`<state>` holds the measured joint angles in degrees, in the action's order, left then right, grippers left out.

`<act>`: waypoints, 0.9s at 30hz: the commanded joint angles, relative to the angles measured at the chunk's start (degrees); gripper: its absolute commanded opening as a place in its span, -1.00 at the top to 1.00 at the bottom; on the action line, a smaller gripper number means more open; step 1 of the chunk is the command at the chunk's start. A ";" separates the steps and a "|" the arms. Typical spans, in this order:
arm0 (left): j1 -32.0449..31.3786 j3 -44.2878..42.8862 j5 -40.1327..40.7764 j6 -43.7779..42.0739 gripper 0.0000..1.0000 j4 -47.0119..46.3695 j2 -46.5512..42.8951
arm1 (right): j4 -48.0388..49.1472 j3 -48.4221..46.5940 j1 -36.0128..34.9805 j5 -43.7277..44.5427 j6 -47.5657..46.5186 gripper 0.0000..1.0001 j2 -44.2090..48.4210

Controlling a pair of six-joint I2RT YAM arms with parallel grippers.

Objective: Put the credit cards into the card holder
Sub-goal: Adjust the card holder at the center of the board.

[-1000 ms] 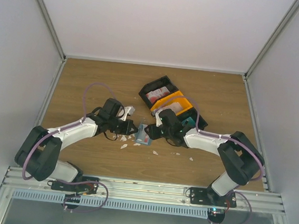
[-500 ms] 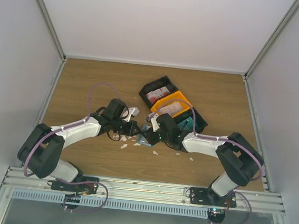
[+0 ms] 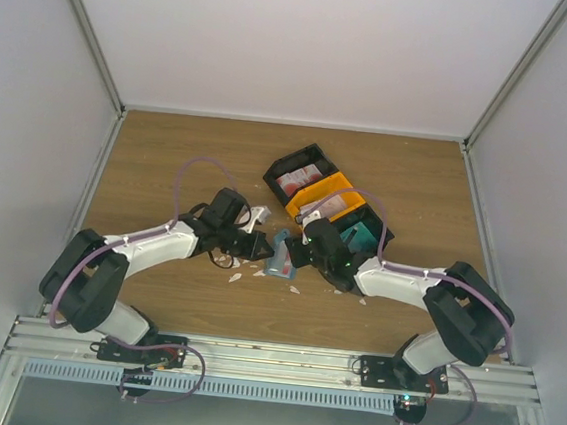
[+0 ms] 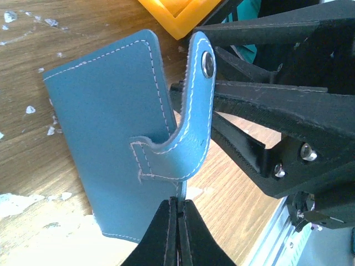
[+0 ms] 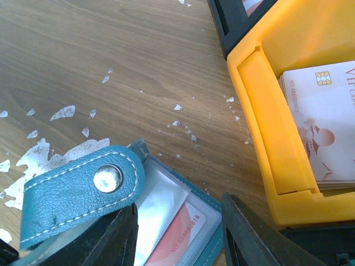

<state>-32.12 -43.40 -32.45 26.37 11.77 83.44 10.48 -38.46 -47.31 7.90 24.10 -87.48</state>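
The flat blue leather card holder (image 4: 105, 138) is being pinched by the left gripper (image 4: 178, 209); it is best opened slowly by the spread right gripper (image 5: 178, 209).

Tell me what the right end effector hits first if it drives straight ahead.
The holder: it lies between the right end effector's fingers. Past it, probably the table; depth is unclear.

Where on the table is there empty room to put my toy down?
The brown wooden table is bare in the far-left corner beside the grey wall, and along the near edge between the two arm bases. The middle is crowded: blue leather card holder, black-and-orange compartment tray, white scraps.
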 commanded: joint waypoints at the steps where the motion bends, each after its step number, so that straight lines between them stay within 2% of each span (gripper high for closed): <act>1: -0.99 -2.19 -1.25 0.08 0.97 -2.37 2.10 | 1.73 0.85 -0.33 1.78 2.10 0.15 1.32; 7: -1.92 -2.81 -1.81 1.27 0.87 -4.78 4.55 | 0.99 1.65 -0.24 1.03 4.05 0.15 3.02; 21: -5.00 -2.18 -2.22 3.81 0.45 -10.98 11.56 | -0.45 4.37 2.48 1.49 8.12 0.13 3.37; 27: -6.06 -0.72 -2.36 5.06 0.26 -13.64 14.11 | -5.38 4.45 2.62 3.90 11.92 0.13 8.53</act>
<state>-37.28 -45.08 -34.96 30.50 2.61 95.90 7.84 -34.68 -45.01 8.91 32.51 -83.29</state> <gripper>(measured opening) 0.353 0.435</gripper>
